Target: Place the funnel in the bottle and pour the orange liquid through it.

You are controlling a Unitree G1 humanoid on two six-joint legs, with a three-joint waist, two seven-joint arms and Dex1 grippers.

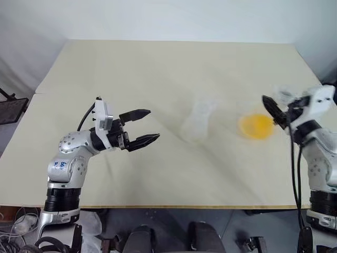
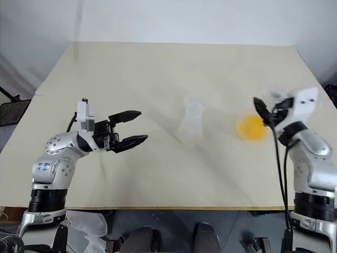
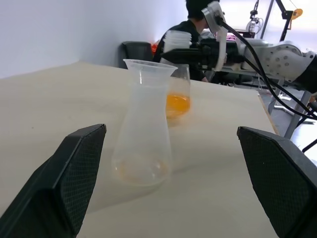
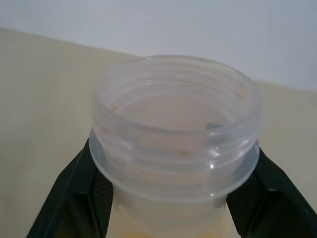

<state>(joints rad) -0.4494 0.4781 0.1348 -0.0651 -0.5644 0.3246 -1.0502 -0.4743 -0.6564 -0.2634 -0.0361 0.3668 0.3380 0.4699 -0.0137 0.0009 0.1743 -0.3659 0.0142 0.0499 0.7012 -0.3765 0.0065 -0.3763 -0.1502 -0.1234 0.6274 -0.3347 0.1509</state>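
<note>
A pale beige table [image 1: 158, 74] fills the scene, its top bare apart from the glassware, with a seam along its left side where a second board joins. Plain white walls stand behind it; grey floor shows past the near edge, and cables lie at the near left corner. In the left wrist view a person in dark clothing sits beyond the far right of the table among metal stands and cabling.

The bottle [image 1: 199, 122] stands upright near the middle of the table, with the funnel [image 3: 149, 70] seated in its neck, the flared rim on top. A faint yellowish trace lies in the bottle's base.

The left gripper [image 1: 142, 128] hovers over the table to the left of the bottle, fingers spread wide and empty, pointing toward it.

At the right, the right gripper [image 4: 168, 198] is clamped around the threaded neck of a clear flask [image 4: 176, 134]. The orange liquid [image 1: 256, 126] sits in the flask's base, to the right of the bottle and well apart from it.
</note>
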